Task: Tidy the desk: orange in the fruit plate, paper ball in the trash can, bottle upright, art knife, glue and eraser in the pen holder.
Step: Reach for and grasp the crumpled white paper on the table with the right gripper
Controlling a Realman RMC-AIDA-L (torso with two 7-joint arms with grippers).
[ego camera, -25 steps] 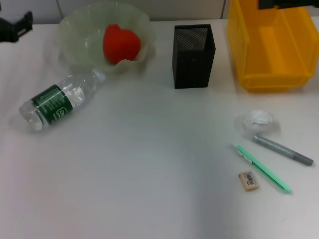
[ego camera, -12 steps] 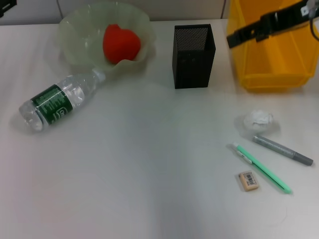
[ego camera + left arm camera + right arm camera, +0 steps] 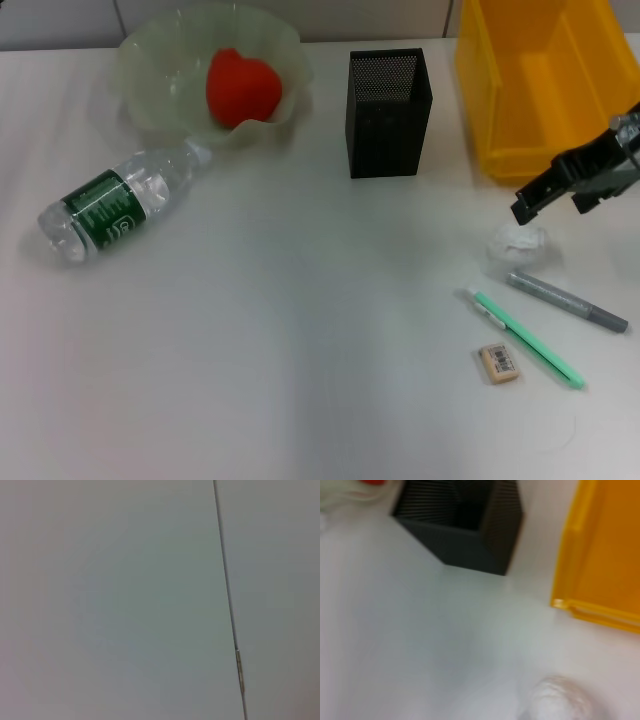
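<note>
The paper ball lies on the counter just in front of the trash can, beside the pens. The right gripper hovers directly above it, jaws spread and empty. The left gripper is out of sight.
</note>
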